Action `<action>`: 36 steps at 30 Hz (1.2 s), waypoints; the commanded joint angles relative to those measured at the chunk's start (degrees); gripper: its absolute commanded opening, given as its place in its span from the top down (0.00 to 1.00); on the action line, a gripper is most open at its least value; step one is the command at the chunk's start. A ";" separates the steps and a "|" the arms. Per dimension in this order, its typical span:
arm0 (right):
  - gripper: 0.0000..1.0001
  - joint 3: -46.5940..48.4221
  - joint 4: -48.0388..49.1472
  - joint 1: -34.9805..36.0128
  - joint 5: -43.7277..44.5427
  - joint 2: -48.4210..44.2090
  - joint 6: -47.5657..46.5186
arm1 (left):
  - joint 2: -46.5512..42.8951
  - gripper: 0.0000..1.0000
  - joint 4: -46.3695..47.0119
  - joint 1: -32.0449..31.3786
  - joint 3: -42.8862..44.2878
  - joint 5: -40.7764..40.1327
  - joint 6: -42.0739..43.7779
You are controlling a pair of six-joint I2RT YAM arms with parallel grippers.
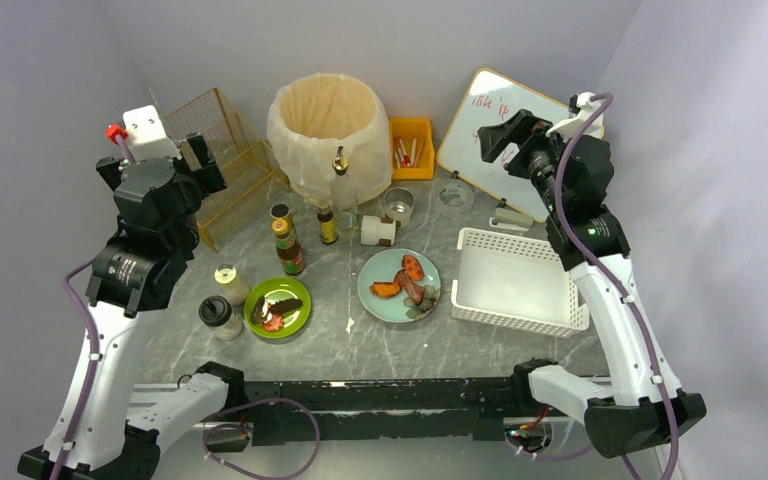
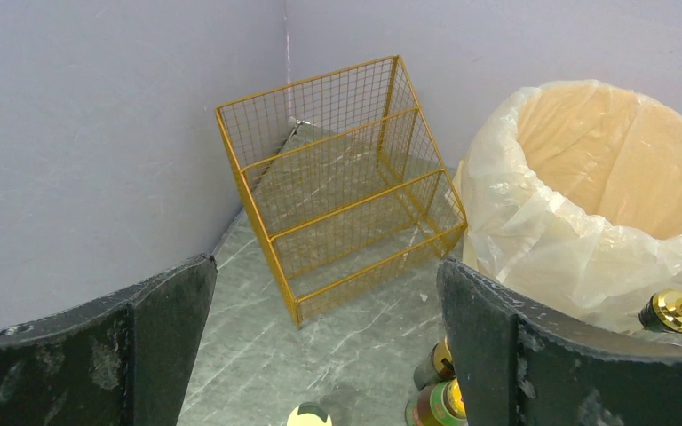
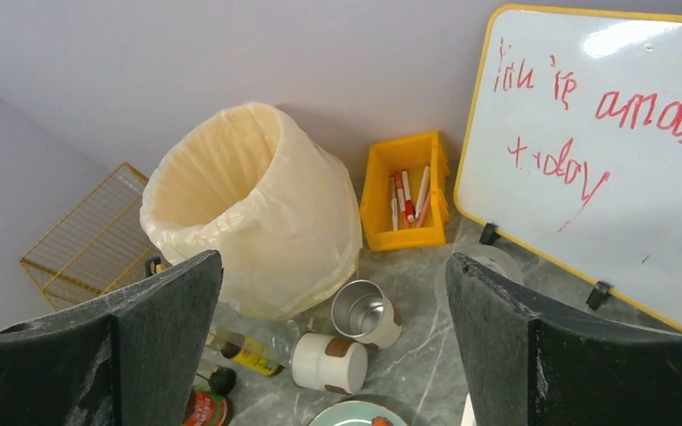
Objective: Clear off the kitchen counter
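Note:
The kitchen counter is grey marble with white veins. On it lie a teal plate of food scraps, a green plate with scraps, sauce bottles, two metal-lined cups, a lidded coffee cup and a cream bottle. My left gripper hangs open high over the back left, above the gold wire basket. My right gripper hangs open high over the back right, in front of the whiteboard. Neither holds anything.
A lined bin stands at the back centre. A yellow tray of markers sits beside it. A white slatted basket rests at the right. A clear ring lies near the whiteboard. Walls close in on three sides.

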 commanded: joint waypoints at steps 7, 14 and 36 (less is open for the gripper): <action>0.00 0.15 2.93 -0.06 0.67 -1.52 -0.90 | 0.09 0.00 1.74 -0.10 -1.00 0.48 0.74; 0.00 0.50 3.22 -0.04 -3.82 -0.79 -1.70 | 0.34 0.00 1.61 -0.10 -1.09 1.31 0.28; 0.02 0.10 3.05 14.80 -16.84 8.54 -9.01 | 2.50 0.00 0.00 -0.10 -7.02 9.12 -7.26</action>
